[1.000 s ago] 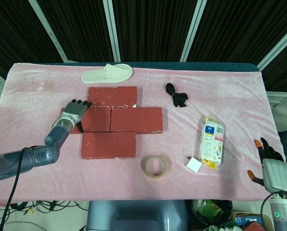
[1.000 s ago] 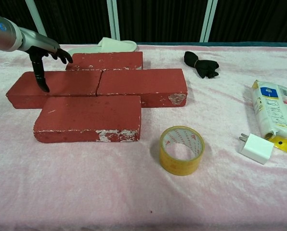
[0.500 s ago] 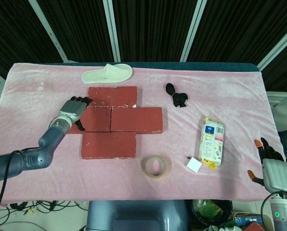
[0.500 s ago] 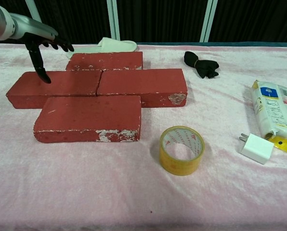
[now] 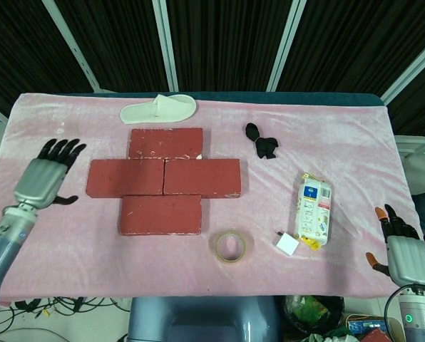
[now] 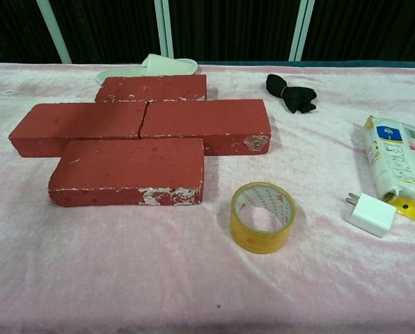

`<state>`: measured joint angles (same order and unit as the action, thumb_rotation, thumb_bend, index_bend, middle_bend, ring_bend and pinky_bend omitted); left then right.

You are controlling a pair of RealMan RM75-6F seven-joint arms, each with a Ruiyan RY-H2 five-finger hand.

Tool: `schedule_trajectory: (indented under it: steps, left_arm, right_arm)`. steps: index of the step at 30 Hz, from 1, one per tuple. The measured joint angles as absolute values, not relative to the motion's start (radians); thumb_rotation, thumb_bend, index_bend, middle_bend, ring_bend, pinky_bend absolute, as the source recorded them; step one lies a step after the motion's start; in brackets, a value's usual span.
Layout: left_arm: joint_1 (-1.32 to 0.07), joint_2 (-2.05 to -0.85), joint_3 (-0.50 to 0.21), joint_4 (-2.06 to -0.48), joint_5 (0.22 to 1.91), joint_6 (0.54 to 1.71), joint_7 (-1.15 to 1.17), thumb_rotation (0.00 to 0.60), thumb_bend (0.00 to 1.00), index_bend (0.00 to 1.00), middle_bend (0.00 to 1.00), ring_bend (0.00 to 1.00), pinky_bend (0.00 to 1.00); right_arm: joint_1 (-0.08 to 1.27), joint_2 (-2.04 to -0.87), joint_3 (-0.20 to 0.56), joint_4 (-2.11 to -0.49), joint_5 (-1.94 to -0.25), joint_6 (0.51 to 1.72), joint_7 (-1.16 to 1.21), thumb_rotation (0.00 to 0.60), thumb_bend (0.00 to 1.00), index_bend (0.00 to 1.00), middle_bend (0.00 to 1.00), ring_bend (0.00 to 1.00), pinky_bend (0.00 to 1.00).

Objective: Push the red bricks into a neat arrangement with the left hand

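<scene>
Several red bricks lie flat and touching on the pink cloth. The far brick (image 5: pixel 166 142) (image 6: pixel 152 88) sits above a middle row of a left brick (image 5: pixel 125 177) (image 6: pixel 79 126) and a right brick (image 5: pixel 202 177) (image 6: pixel 206 124); the near brick (image 5: pixel 160 214) (image 6: pixel 127 170) lies in front. My left hand (image 5: pixel 47 176) hovers to the left of the bricks, apart from them, fingers spread and empty; it is out of the chest view. My right hand (image 5: pixel 400 249) hangs at the table's lower right edge, fingers apart, holding nothing.
A white slipper (image 5: pixel 159 108) (image 6: pixel 149 67) lies behind the bricks. A black cloth bundle (image 5: pixel 261 145) (image 6: pixel 290 93) is to their right. A tape roll (image 5: pixel 229 246) (image 6: pixel 262 217), a white charger (image 5: pixel 287 244) (image 6: pixel 370 214) and a wipes pack (image 5: pixel 315 209) (image 6: pixel 396 165) sit front right.
My left hand has lifted off the middle-left brick and drawn back to the left, leaving the chest view. The bricks have stayed put. The right hand has not moved.
</scene>
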<state>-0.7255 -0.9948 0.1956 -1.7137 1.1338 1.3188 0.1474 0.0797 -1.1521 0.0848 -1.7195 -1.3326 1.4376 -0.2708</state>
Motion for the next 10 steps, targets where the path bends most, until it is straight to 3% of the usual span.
schedule_trajectory:
  steps: [5, 10]
  left_arm:
    - [-0.485, -0.998, 0.262, -1.692, 1.272, 1.523, 0.030, 0.600, 0.02, 0.00, 0.02, 0.00, 0.00]
    - [-0.343, -1.045, 0.293, -1.602, 1.356, 1.625, -0.086, 0.600, 0.02, 0.00, 0.02, 0.00, 0.00]
  right_arm:
    - [0.080, -1.156, 0.082, -1.719, -1.338, 1.440, -0.281, 0.600, 0.15, 0.07, 0.00, 0.12, 0.20]
    - [0.079, -1.158, 0.082, -1.716, -1.341, 1.443, -0.284, 0.600, 0.15, 0.07, 0.00, 0.12, 0.20]
